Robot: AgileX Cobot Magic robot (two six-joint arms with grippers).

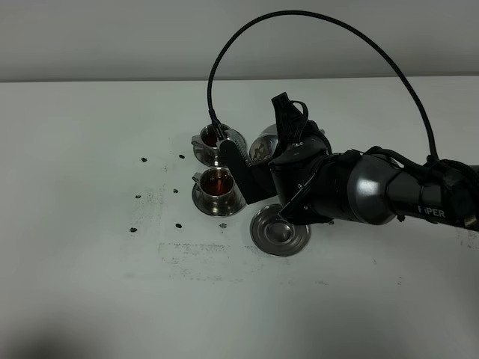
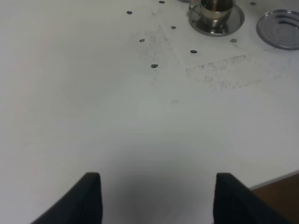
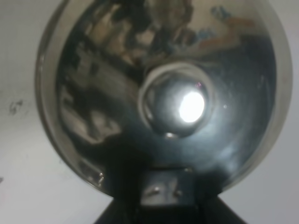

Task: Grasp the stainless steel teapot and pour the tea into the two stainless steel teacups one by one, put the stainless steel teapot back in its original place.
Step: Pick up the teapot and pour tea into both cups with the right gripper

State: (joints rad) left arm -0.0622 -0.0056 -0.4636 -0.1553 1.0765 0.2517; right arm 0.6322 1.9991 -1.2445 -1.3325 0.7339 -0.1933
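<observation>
My right gripper (image 1: pixel 263 161) is clamped on the stainless steel teapot (image 1: pixel 263 143), holding it up off the tabletop (image 1: pixel 90 187) just beside the far teacup (image 1: pixel 215 139). In the high view most of the pot is hidden behind my right wrist and forearm; only a rounded shiny part of its body shows. My right wrist camera looks straight down on the domed lid (image 3: pixel 163 93) with its small knob (image 3: pixel 180 103) catching a bright glare, and the handle mount (image 3: pixel 166 189) sits right at my fingers, so the grip is on the handle side. I cannot make out the spout in any view.

The two teacups stand on their saucers, one behind the other, toward the middle of the tabletop, a little nearer its far edge. The near teacup (image 1: pixel 217 181) and the far one both show dark reddish tea inside. The round steel tray (image 1: pixel 279 230) lies flat and bare just to the right of the near teacup, under my right forearm, nearer the front edge than either cup.

My left gripper (image 2: pixel 156 198) hangs over bare tabletop near its front edge, its two dark fingers (image 2: pixel 86 196) spread well apart with nothing between them. From there the near teacup and the tray sit well away. Small dark specks (image 1: pixel 142 159) dot the surface left of the cups.
</observation>
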